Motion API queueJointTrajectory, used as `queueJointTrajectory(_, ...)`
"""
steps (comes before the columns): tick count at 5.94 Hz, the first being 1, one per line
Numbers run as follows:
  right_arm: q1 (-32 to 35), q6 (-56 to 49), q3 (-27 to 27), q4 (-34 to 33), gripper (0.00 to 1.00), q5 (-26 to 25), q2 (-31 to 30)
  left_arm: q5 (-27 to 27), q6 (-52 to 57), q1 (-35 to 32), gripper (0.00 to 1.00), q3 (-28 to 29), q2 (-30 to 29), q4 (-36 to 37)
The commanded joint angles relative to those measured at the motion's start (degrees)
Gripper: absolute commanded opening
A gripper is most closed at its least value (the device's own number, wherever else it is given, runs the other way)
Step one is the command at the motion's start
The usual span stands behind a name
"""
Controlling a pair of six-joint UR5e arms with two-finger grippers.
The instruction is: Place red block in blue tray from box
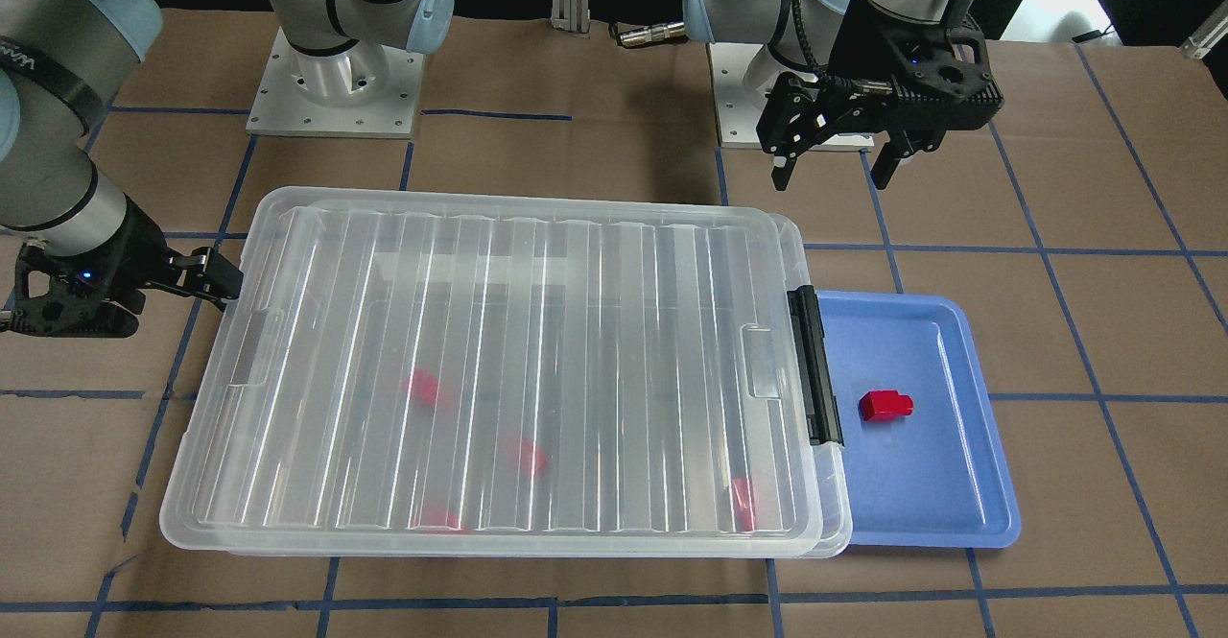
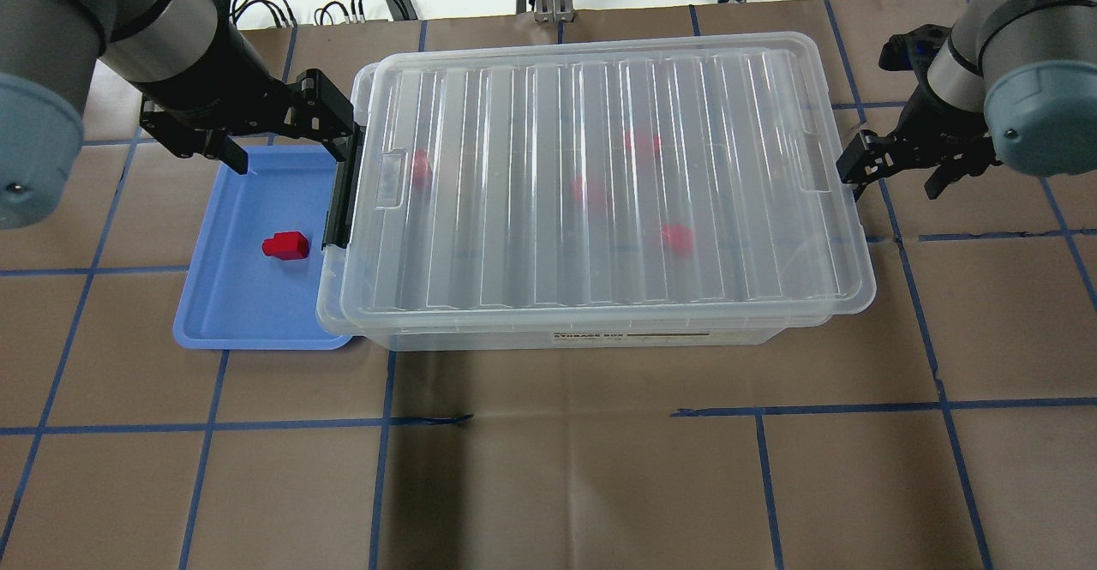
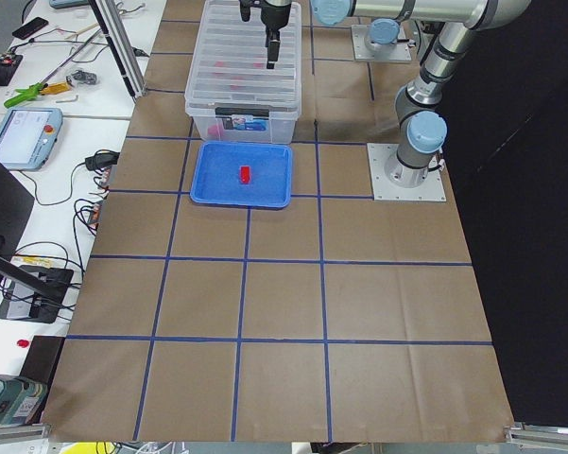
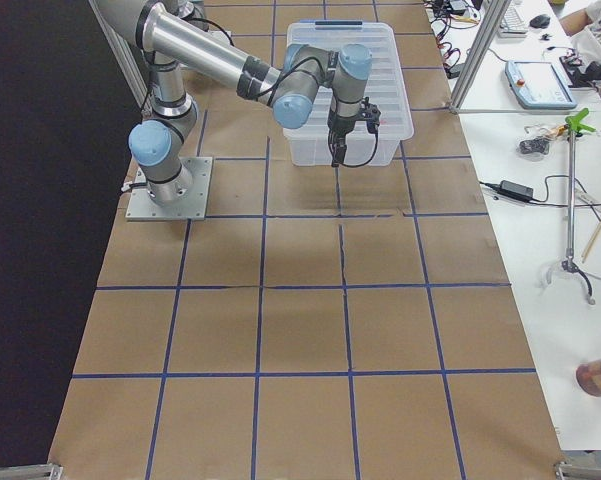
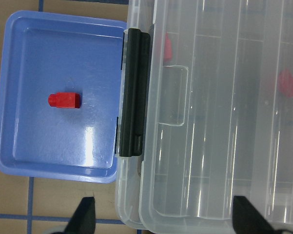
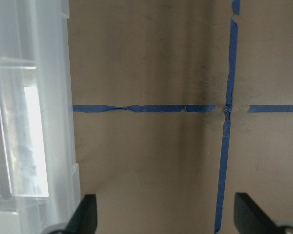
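One red block (image 2: 285, 246) lies in blue tray (image 2: 231, 313): placement seemingly done. Left claw (image 2: 287, 146), right claw (image 2: 891, 177) released; next, retreat.

Count of red blocks: five. One red block (image 1: 885, 406) is in the blue tray (image 1: 959, 494); four further red blocks (image 1: 422, 387) show blurred through the lid (image 1: 576, 331) of the box (image 2: 480, 339). Trays: one. Boxes: one, with one lid and one black clip (image 1: 814, 369). I have two arms and two grippers, my left gripper (image 1: 833, 176) and my right gripper (image 2: 891, 177), with two fingers on each.
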Motion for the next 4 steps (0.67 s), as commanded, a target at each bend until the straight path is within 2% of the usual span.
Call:
queueJointTrajectory(1, 0.11, -0.04, 0.30, -0.04, 1.00, 0.02, -0.26, 0.04, 3.37, 0.00, 0.99, 0.50, -0.05, -1.48)
queueJointTrajectory(3, 0.29, -0.04, -0.83, -0.13, 1.00, -0.07, -0.35, 0.04, 3.37, 0.00, 0.99, 0.50, -0.04, -1.67)
queueJointTrajectory(4, 0.99, 0.48, -3.89, 0.39, 1.00, -0.16, -1.22, 0.04, 3.20, 0.00, 0.99, 0.50, -0.04, -1.67)
